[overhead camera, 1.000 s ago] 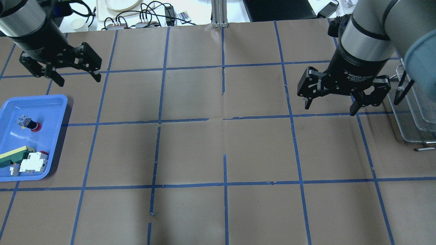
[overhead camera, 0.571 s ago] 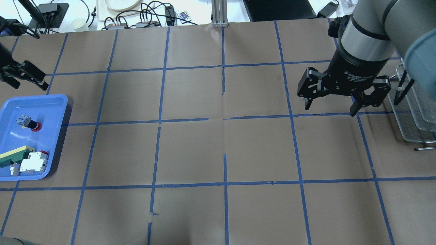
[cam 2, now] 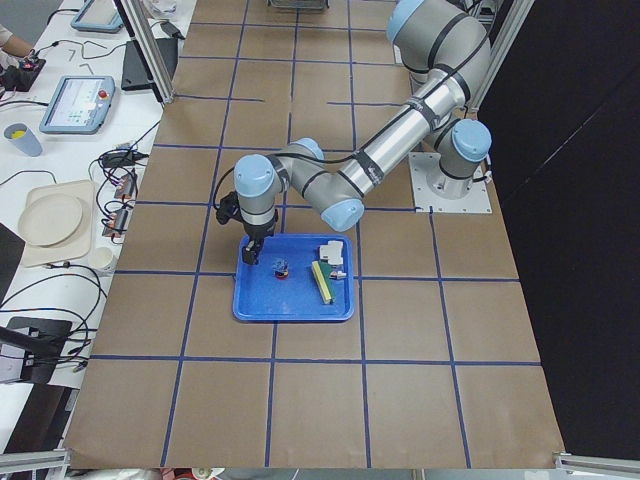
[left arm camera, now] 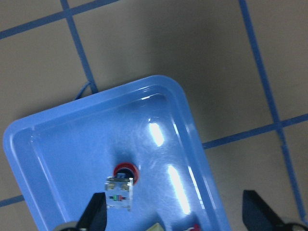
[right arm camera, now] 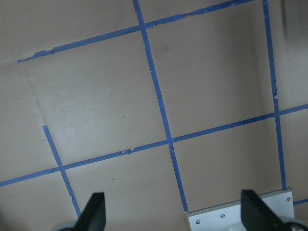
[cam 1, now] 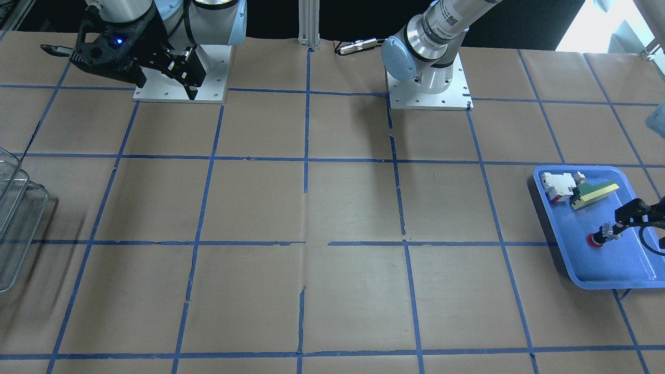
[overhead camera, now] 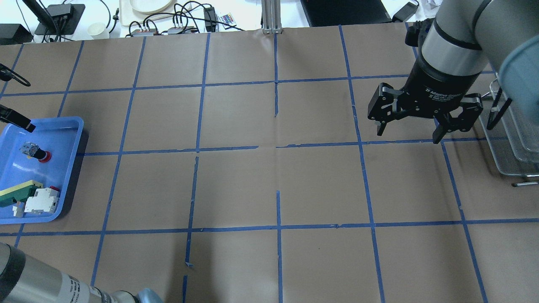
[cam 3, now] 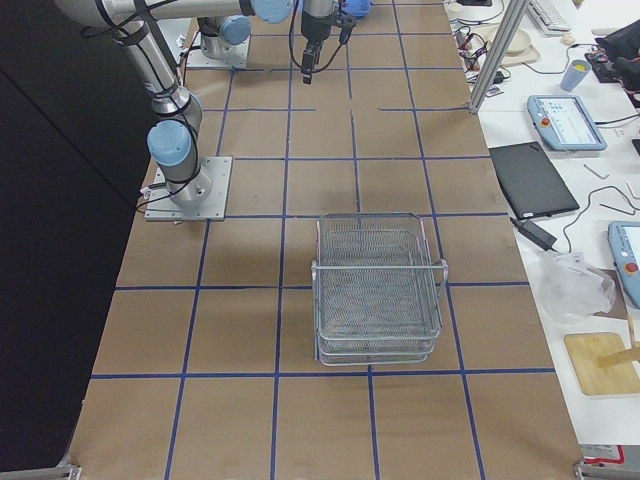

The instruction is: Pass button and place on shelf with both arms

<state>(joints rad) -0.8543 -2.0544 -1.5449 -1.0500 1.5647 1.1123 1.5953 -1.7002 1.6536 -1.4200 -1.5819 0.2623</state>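
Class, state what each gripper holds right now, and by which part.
Nothing. The left gripper and right gripper are open and empty; the button lies in the blue tray.

Button (overhead camera: 37, 153): red cap, black barrel, on side in blue tray (overhead camera: 59, 139), left end. Shelf (cam 3: 378, 290): wire mesh, upright, right end.

You have the button (overhead camera: 37, 152) in the tray (overhead camera: 63, 130) at the table's (overhead camera: 236, 185) left end, the shelf (cam 3: 378, 290) at its right end.

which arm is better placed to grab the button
Left. The left end effector hangs open over the blue tray near the button; the right end effector is far away beside the shelf.
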